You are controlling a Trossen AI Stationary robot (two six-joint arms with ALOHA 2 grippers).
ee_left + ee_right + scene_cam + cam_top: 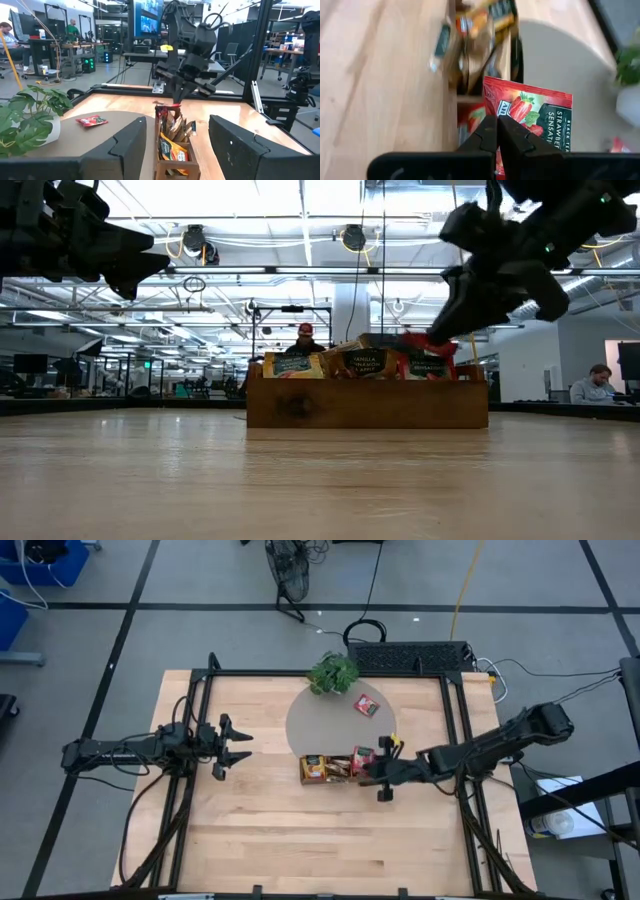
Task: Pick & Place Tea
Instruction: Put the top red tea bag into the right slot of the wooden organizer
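a pale wooden table (300, 840) fills the overhead view, two dark arms reaching in from its sides. near the far edge sits a grey round mat (310, 720), a leafy potted plant (333, 673) at its rim and one red tea packet (367, 706) lying flat on it, well apart from everything else. at the mat's near edge stands the wooden tray (367, 406), packed with upright packets in orange-yellow, dark and red.

the right gripper (497, 131) hangs over the tray's right end, jaws clenched on the top edge of a red strawberry packet (537, 112), which is held over that end of the tray; whether its lower edge is clear of the tray cannot be told. the left gripper (232, 745) waits well off to the left above bare table, jaws released and holding nothing.

the step in hand looks to be putting this packet into the tray, to join the others there. done well, it calls for a straight downward move until the packet's lower edge is in among its neighbours, since the packets are crowded and a sideways drag could tip or carry another out. the pinch is narrow and near one edge, so a slow carry should keep the packet from swinging or slipping. release low in the tray.
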